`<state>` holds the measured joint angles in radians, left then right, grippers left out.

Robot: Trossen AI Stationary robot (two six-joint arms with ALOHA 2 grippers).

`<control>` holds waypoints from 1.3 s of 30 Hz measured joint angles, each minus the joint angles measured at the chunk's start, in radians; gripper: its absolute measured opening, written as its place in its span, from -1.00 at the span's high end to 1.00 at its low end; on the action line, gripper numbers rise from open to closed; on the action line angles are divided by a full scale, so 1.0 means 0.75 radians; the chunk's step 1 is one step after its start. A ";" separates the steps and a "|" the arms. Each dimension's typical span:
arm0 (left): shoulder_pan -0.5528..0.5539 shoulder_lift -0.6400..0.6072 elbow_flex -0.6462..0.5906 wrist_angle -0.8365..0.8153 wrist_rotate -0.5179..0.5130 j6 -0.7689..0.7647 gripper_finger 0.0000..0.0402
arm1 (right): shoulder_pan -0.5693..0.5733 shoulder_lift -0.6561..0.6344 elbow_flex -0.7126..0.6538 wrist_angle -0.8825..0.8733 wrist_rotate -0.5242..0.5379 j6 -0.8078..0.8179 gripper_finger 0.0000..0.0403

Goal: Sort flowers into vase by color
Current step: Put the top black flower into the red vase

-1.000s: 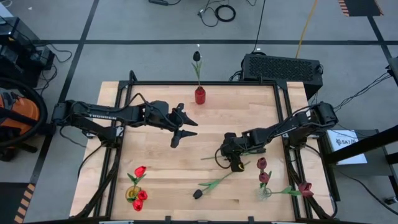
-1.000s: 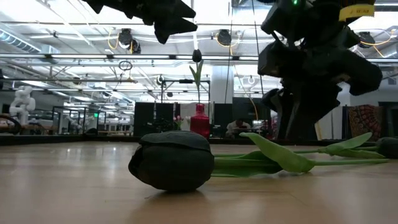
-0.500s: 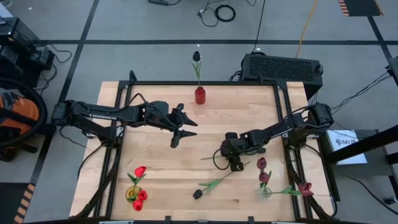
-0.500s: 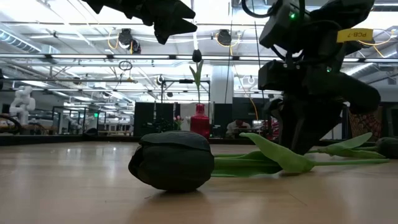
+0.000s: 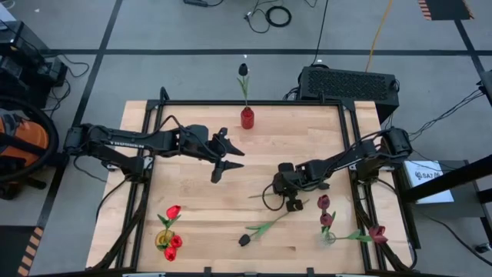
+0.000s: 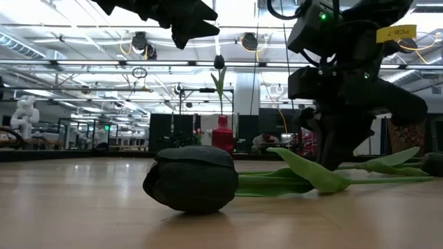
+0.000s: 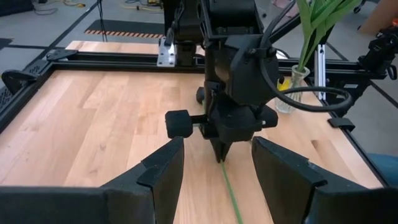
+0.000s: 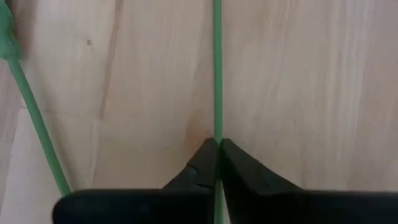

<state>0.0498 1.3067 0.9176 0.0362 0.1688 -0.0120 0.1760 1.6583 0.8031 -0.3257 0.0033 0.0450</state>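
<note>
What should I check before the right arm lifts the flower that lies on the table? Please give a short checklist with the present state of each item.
1. Right gripper shut on the green stem: ok, the fingers meet on it.
2. Stem is the black tulip's: cannot tell for sure; the high view shows its stem running up toward the gripper.
3. Tulip head off the table: not ok, it lies on the wood in the low view.
4. Second stem free of the grip: ok, it lies apart, to one side.
5. Left gripper out of the way: ok, open, above the table's middle.
6. Red vase with a black tulip reachable: ok, upright at the far edge.
</note>
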 joint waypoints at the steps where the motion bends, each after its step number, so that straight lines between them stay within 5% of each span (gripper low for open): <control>1: 0.000 0.000 0.000 0.004 0.000 -0.001 0.03 | 0.000 -0.007 0.013 -0.010 0.013 -0.013 0.95; 16: -0.148 0.000 0.000 0.025 -0.158 0.027 -0.01 | -0.035 -0.016 0.356 -0.169 0.242 -0.028 0.99; 25: -0.178 0.112 0.000 -0.027 -0.227 0.178 -0.39 | -0.033 -0.017 0.382 -0.175 0.365 -0.007 0.98; 31: -0.141 0.202 0.000 -0.026 -0.307 0.306 -0.42 | -0.032 -0.017 0.382 -0.173 0.539 -0.007 0.98; 39: -0.117 0.213 0.000 -0.051 -0.307 0.310 -0.42 | -0.031 -0.018 0.382 -0.060 0.592 -0.006 0.98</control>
<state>-0.0380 1.4666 0.9176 -0.0021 -0.0616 0.2203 0.1528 1.6451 1.0897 -0.3707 0.4475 0.0406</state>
